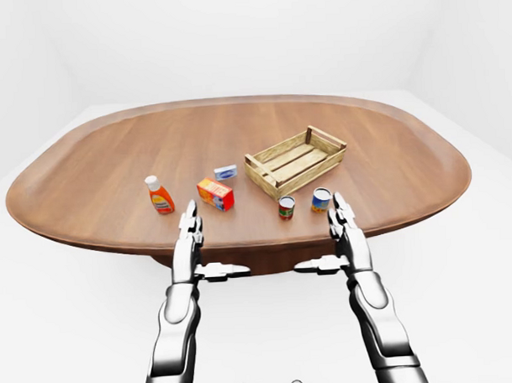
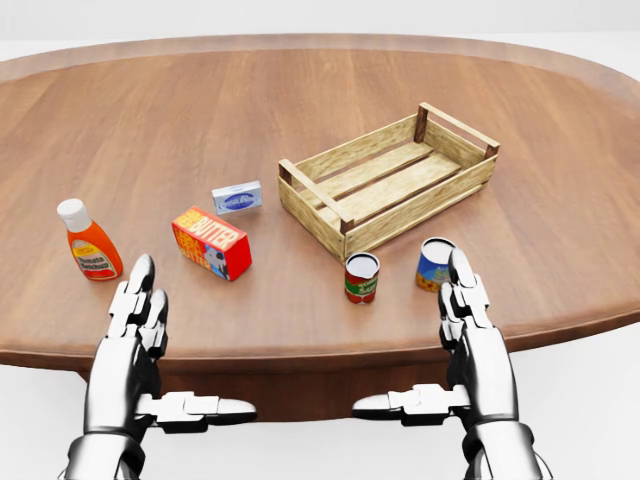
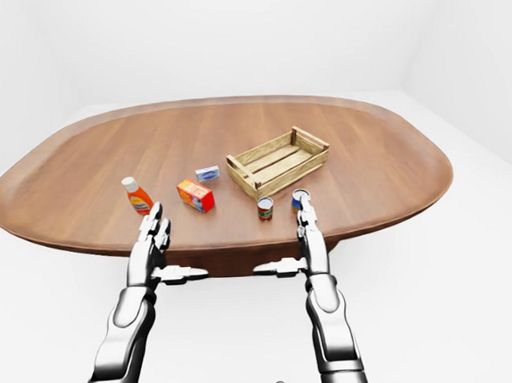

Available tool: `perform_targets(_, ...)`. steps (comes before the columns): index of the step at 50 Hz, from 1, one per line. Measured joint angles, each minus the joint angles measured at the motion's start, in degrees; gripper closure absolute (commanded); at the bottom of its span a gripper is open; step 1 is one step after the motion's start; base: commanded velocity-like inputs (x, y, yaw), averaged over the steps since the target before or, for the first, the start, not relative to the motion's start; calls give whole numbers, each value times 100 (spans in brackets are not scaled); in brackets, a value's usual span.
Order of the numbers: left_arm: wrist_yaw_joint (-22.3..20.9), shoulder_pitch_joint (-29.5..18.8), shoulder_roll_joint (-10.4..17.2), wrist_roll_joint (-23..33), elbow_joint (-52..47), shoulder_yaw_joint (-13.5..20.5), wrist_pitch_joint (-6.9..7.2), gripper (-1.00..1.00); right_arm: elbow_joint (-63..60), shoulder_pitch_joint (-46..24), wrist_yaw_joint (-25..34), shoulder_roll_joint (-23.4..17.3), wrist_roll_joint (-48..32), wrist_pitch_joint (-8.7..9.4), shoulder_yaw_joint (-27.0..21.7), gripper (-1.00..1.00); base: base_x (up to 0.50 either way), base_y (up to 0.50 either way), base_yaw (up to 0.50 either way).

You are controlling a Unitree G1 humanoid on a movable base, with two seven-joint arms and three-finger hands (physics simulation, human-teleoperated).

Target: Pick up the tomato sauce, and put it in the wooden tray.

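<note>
Here we held both hands open; the upright tomato sauce can [image 2: 361,277] stood beside the wooden tray [image 2: 388,180], nearer our right hand [image 2: 470,330] than our left hand [image 2: 135,335].

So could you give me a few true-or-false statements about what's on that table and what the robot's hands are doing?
1. The wooden tray is empty. True.
2. The right hand holds a can. False: it is open, holding nothing.
3. Two cans stand near the tray: a red can and a blue can. True.
4. The orange bottle lies inside the tray. False: it stands on the table, at the head view's left.
5. The left hand is open. True.
</note>
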Motion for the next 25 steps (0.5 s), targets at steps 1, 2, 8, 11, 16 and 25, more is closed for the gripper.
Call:
perform_targets(1, -18, 2, 6, -6, -12, 12, 11, -100, -7, 2, 17, -7, 5, 4, -11, -100, 0, 0, 0)
perform_targets(2, -34, 2, 10, -11, -17, 23, 17, -100, -13, 5, 33, -13, 10, 7, -22, -100, 0, 0, 0)
perform_targets(8, -97, -17, 34, -29, -17, 72, 40, -100, -102, 12, 100, -41, 34, 84, -74, -100, 0, 0, 0)
perform_targets(11, -115, -28, 43, -30, -11, 89, 47, -100, -177, 22, 125, -51, 49, 143, -95, -100, 0, 0, 0)
perform_targets(16, -129, -33, 53, -16, 16, 102, 39, -100, -419, 65, 160, -61, 75, 321, -119, -100, 0, 0, 0)
perform_targets(25, -137, -5, 60, 31, 70, 108, -27, -100, -1028, 175, 216, -69, 115, 486, -151, -100, 0, 0, 0)
